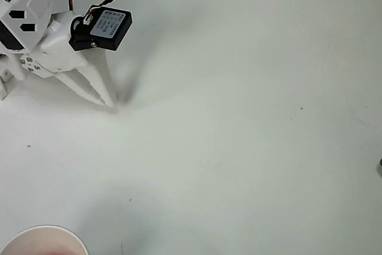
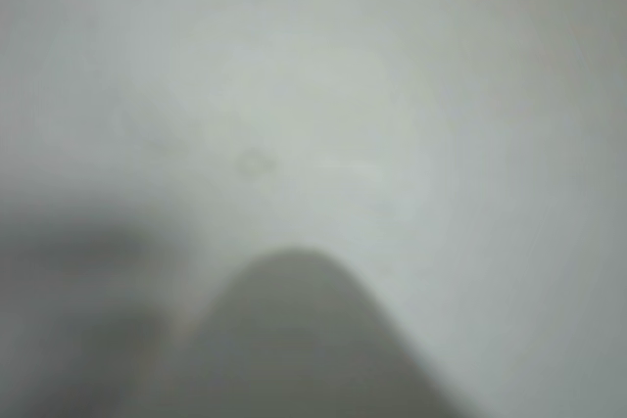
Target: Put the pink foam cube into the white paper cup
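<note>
Gripper (image 1: 107, 101) closed, empty, tips near table (image 1: 239, 117), far from white paper cup (image 1: 43, 240).

Light: bright, even, soft | Shadows: faint grey one spreading right of the gripper (image 1: 106, 97) tips on the table (image 1: 239, 147) | Wrist view: badly blurred, dark shape low centre, nothing sharp | Overhead view: fairly crisp, no glare
</note>
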Robot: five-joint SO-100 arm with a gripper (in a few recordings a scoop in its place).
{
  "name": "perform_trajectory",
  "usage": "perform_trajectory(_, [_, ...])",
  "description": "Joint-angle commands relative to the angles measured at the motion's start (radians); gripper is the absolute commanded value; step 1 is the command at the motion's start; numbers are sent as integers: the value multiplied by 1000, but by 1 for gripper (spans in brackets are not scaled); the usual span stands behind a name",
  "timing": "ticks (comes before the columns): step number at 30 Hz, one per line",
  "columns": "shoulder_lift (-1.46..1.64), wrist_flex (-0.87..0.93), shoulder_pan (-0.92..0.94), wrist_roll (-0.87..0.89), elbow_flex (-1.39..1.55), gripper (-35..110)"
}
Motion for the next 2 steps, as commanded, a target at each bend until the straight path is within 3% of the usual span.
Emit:
perform_trajectory(1, [17, 23, -14, -11, -15, 0])
perform_trajectory(2, [17, 23, -14, -11, -15, 0])
